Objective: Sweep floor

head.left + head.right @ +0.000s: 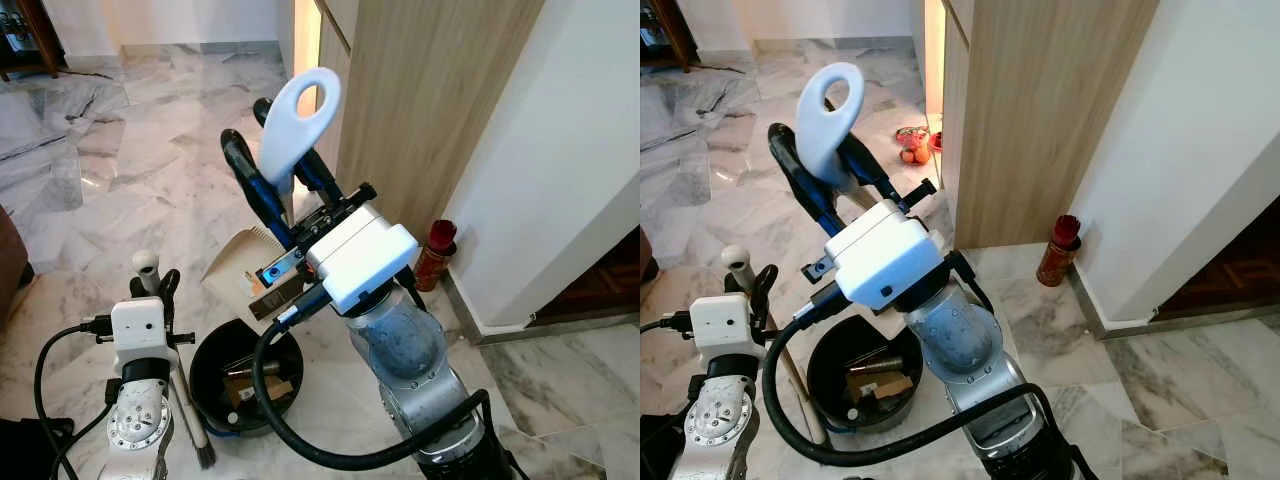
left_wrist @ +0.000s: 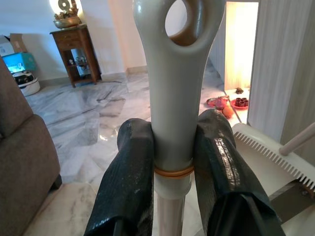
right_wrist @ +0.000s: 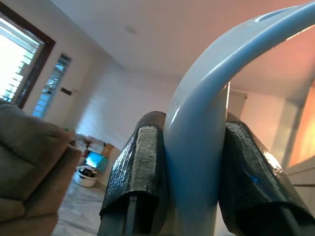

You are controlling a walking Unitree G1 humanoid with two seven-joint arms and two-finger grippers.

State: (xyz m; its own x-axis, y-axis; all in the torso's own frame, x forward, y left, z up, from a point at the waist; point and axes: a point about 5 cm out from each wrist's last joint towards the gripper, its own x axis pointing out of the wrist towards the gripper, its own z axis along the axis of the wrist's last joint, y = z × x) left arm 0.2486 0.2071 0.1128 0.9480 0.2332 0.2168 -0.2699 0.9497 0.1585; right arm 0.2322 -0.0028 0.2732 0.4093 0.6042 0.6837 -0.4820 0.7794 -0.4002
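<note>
Bin (image 1: 205, 372): cardboard scraps | left jaws grip broom handle (image 2: 170, 98) | right jaws grip dustpan handle (image 1: 298, 120)

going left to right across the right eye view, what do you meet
left tool gripping the broom handle → black bin → right tool gripping the dustpan handle → wooden cabinet → red bottle → white wall

Head views bright, sharp, even daylight. Warm glow from lit doorway (image 1: 305, 30) at 12 o'clock. Glossy marble floor (image 1: 150, 160) reflects pale glare toward 10 o'clock. Slight wide-angle bending at edges. Right wrist view soft, blue-pink colour cast, window (image 3: 19, 54) overexposed at 9 o'clock; near fingers (image 3: 135, 172) blurred.
</note>
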